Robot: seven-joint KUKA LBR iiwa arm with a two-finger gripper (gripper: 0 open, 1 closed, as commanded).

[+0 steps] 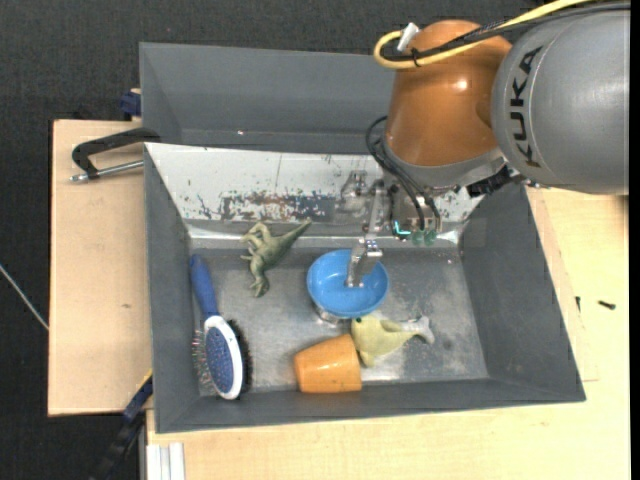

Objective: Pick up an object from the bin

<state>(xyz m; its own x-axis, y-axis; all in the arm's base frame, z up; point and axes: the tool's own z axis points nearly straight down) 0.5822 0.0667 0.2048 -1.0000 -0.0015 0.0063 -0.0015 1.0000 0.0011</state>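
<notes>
Gripper [361, 266] over blue bowl [330, 286] in grey bin [520, 298].

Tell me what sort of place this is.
Probably a robot-grasping lab: a KUKA arm reaches into a grey metal bin holding unrelated odds, such as a toy dinosaur, a blue bowl and a brush.

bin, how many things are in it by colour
blue: 2, brush and bowl
green: 1, dinosaur
orange: 1, cup
pale yellow: 1, toy
total: 5
</notes>
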